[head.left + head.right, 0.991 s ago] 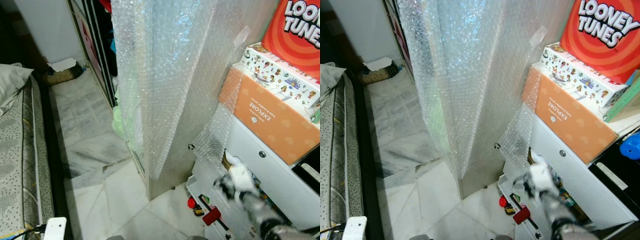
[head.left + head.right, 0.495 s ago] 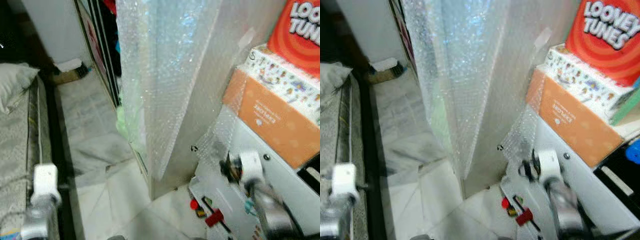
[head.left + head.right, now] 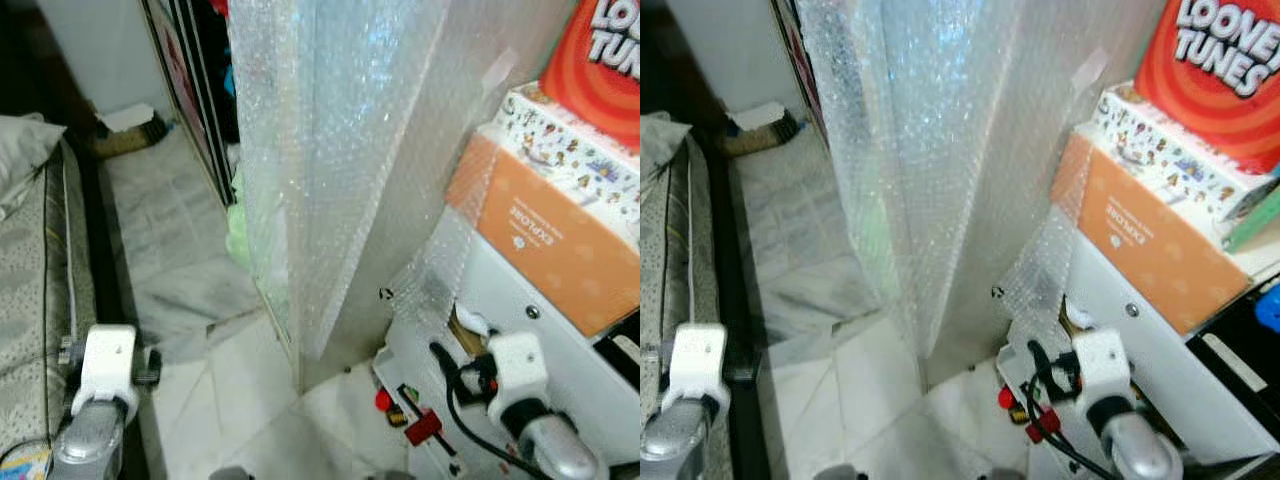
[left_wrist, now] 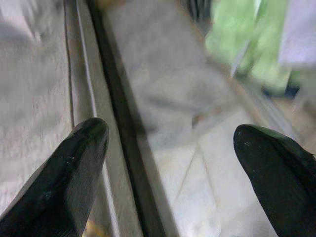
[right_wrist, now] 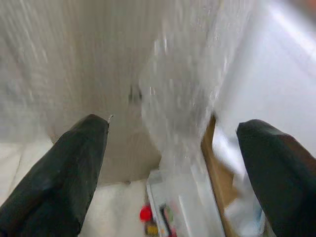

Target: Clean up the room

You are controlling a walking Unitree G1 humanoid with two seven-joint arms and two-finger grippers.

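The robot is standing in a narrow strip of marble floor [image 3: 180, 250], with a bed [image 3: 40, 290] on the left and a tall cupboard wrapped in bubble wrap [image 3: 330, 150] in the middle; on the right, a white cabinet [image 3: 540, 340] is carrying an orange box [image 3: 540, 235], a patterned box [image 3: 575, 150] and a red cartoon box [image 3: 600, 60] stacked on top.

The right gripper [image 5: 170, 163] is rising away from the gap at the foot of the white cabinet, its jaws spread wide and holding nothing; the left gripper [image 4: 170, 173] is rising over the edge of the bed and the floor beside it, jaws likewise wide and empty.

The likeliest things to tidy are the small toys [image 3: 405, 415] lying low on the right, near the base of the cabinet and just beside the cupboard's corner: a red round piece [image 3: 384, 401], a red block [image 3: 424, 428] and some smaller bits too blurred to name; a green cloth [image 3: 238, 235] is also spilling out at the far side of the cupboard.

Judging from this, the robot is drawing its arms up, nothing yet picked up; the next move is calling for a turn left toward the bed with the arms raised, while keeping clear of the loose flap of bubble wrap hanging beside the cabinet.
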